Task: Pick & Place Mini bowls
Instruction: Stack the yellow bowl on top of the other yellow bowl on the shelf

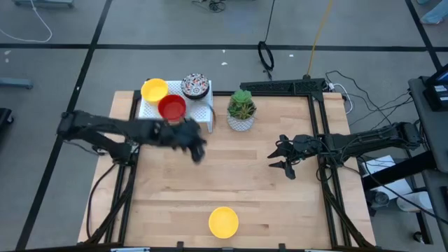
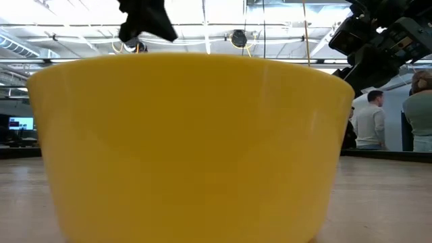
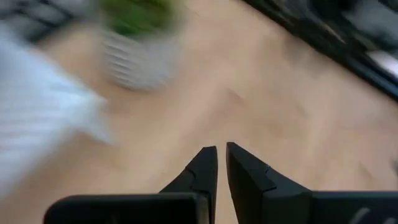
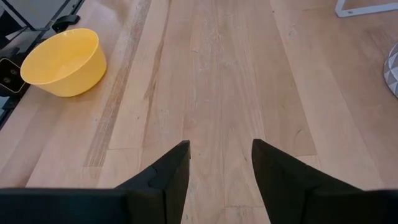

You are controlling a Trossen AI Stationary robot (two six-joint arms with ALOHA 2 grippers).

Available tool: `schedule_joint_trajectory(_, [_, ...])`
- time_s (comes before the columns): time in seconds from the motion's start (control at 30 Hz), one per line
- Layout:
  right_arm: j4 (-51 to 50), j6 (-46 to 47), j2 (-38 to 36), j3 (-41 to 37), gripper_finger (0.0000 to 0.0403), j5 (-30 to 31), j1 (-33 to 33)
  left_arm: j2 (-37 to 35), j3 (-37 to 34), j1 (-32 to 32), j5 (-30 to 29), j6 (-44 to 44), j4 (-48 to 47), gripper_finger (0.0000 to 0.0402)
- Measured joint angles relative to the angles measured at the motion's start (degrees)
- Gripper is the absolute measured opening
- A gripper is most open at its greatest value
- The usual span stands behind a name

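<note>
Three mini bowls, a yellow one point(image 1: 154, 89), a red one point(image 1: 172, 108) and a floral one point(image 1: 195, 85), sit on a white rack point(image 1: 204, 116) at the table's far left. Another yellow bowl point(image 1: 223, 221) point(image 4: 62, 61) stands alone near the front edge and fills the low view point(image 2: 189, 142). My left gripper point(image 1: 198, 148) point(image 3: 221, 149) hovers just near of the rack, shut, with nothing between its fingers. My right gripper point(image 1: 283, 155) point(image 4: 221, 144) hangs open and empty over the table's right half.
A white pot with a green plant point(image 1: 241, 110) point(image 3: 140, 56) stands right of the rack. Bare wooden table top point(image 1: 238, 182) lies between the two grippers and the front bowl. People stand in the room beyond the table point(image 2: 371, 121).
</note>
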Motion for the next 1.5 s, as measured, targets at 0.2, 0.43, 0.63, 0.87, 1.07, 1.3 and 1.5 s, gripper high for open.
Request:
schedule_joint_trajectory(0.2, [0.0, 0.0, 0.0, 0.0, 0.0160, 0.0, 0.0, 8.3, 0.0, -12.3, 8.3, 3.9, 9.3, 0.0037])
schedule_joint_trajectory(0.43, [-0.2, 3.7, 0.0, 0.0, 0.0160, 0.0, 0.0, 15.8, 0.0, -20.8, 8.6, 1.7, 17.4, 0.0041])
schedule_joint_trajectory(0.63, [-0.2, 6.3, 0.0, 0.0, 0.0160, 0.0, 0.0, 20.8, 0.0, -23.9, 8.5, -8.0, 18.2, 0.0098])
schedule_joint_trajectory(0.87, [-0.2, 7.5, 0.0, 0.0, 0.0160, 0.0, 0.0, 26.3, 0.0, -26.2, 9.5, -18.4, 21.2, 0.0172])
schedule_joint_trajectory(1.07, [-0.3, 7.4, 0.0, 0.0, 0.0160, 0.0, 0.0, 30.3, 0.0, -27.4, 9.6, -27.7, 20.9, 0.0184])
schedule_joint_trajectory(1.3, [-0.5, 7.3, 0.0, 0.0, 0.0160, 0.0, 0.0, 33.5, 0.0, -27.5, 9.9, -30.5, 21.2, 0.0184])
schedule_joint_trajectory(1.5, [-0.5, 6.9, 0.0, 0.0, 0.0160, 0.0, 0.0, 33.6, 0.0, -27.5, 8.2, -30.2, 20.5, 0.0182])
